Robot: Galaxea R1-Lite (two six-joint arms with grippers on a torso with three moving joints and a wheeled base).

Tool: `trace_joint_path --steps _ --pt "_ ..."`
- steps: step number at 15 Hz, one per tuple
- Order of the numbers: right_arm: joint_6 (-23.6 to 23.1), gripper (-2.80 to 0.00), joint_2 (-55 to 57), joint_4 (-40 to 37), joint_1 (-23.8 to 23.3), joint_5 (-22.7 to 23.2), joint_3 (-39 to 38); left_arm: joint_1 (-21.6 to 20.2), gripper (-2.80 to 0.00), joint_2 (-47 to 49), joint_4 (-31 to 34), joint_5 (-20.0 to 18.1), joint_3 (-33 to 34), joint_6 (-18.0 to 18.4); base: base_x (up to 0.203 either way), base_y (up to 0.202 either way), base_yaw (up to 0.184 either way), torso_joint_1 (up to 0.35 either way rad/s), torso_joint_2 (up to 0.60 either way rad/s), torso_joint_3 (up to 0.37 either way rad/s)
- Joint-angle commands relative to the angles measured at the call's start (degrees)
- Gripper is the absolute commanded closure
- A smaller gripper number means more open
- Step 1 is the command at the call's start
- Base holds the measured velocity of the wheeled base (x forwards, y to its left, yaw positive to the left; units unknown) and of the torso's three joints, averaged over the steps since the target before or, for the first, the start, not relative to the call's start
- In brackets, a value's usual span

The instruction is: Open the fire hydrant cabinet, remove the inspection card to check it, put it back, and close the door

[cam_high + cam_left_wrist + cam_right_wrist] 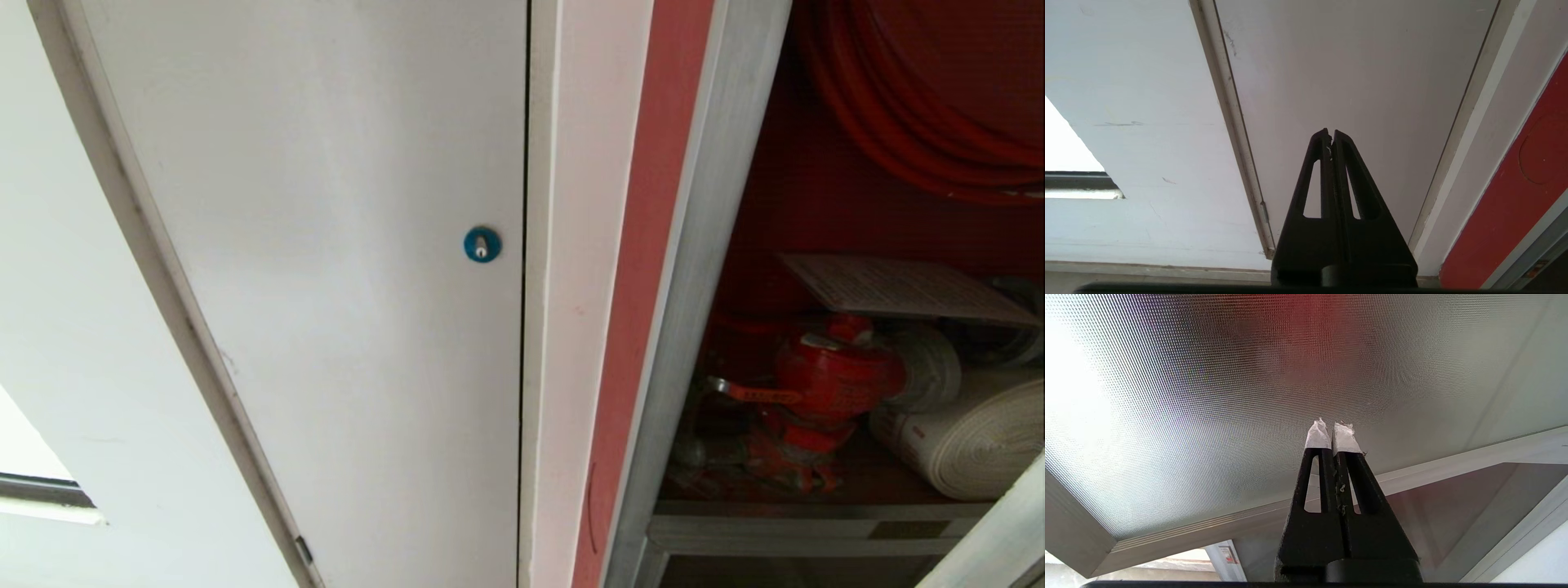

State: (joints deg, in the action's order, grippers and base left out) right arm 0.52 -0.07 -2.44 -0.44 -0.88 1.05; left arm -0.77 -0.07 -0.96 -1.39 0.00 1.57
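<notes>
1. The tall silver aluminium-framed fire hydrant cabinet [694,269] stands open in the head view: its red interior is exposed and no glass covers the upper compartment, which suggests that the opening step is done.
2. The flat white rectangular inspection card [902,287], printed with rows of fine table text, lies tilted inside that compartment. It rests above the red valve [824,384] and the white rolled hose [971,433], below the coiled red hose reel [931,106]. It looks thin and light, with its near edge free; a pinch on that edge would probably serve.
3. Neither arm shows in the head view, so the card is judged well apart from both pincers.
4. The left pincer [1331,134] is bare black, its fingers pressed together on nothing. It points at the plain white door [326,245] with a round blue lock [482,244], beside the cabinet; this arm appears parked.
5. The right pincer [1333,430] has white-taped fingertips [1318,436], likewise pressed together and empty. Just beyond them lies the silver-framed dimpled tinted glass door [1188,396], apparently swung outward. Whether the tips touch the glass cannot be told.
6. Judgement: the card has yet to be taken out, and the pincer must spread before gripping it.
</notes>
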Motion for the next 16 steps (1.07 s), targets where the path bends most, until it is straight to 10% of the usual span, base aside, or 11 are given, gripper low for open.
trace_joint_path --steps 1,11,16 --pt "0.00 0.00 -0.01 0.04 0.00 0.00 0.01 -0.02 0.00 0.07 0.00 -0.02 0.35 0.01 0.000 0.000 0.000 0.000 0.00 0.000" --pt "1.81 0.00 -0.05 0.06 0.00 -0.02 0.96 -0.02 0.00 0.07 -0.01 -0.02 0.35 0.09 0.000 0.000 0.000 0.000 0.00 0.000" --pt "3.20 0.00 2.20 -4.33 0.09 1.79 14.85 -0.02 0.00 0.07 0.00 0.05 0.35 0.03 0.000 0.000 0.000 0.000 0.00 0.000"
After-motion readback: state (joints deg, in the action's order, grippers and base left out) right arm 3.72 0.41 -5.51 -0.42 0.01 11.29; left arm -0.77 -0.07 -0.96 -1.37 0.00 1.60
